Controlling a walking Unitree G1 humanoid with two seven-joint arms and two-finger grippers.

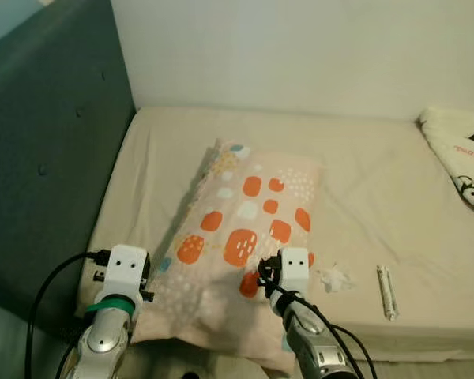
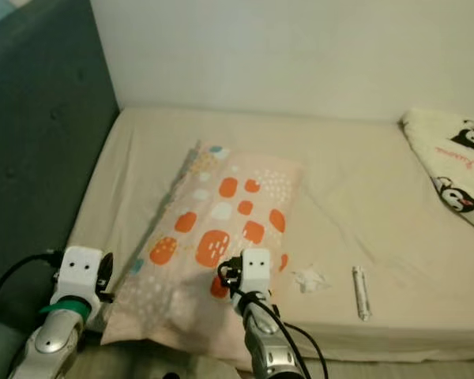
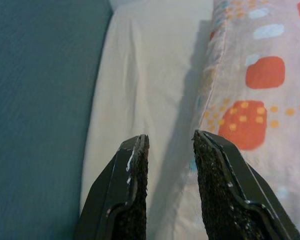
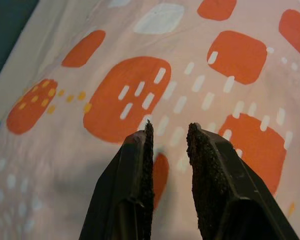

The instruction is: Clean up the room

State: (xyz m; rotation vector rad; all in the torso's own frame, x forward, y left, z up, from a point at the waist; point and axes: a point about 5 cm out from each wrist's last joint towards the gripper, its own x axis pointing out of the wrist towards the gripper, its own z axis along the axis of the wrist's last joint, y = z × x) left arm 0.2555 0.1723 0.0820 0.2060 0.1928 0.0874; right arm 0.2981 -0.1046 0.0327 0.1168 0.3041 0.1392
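Observation:
A pink pillow with orange and white patches lies tilted on the cream mattress, its near end at the bed's front edge. My left gripper is open, hovering at the pillow's left edge over the bare sheet. Over the pillow's near right part, my right gripper is open with a narrow gap and nothing between its fingers. A crumpled white tissue lies on the sheet just right of the pillow. A small silvery tube rests farther right, near the front edge.
A dark teal padded headboard runs along the left side of the bed. A white wall stands behind. A cream blanket with black cartoon prints lies bunched at the far right. Black cables trail from both wrists.

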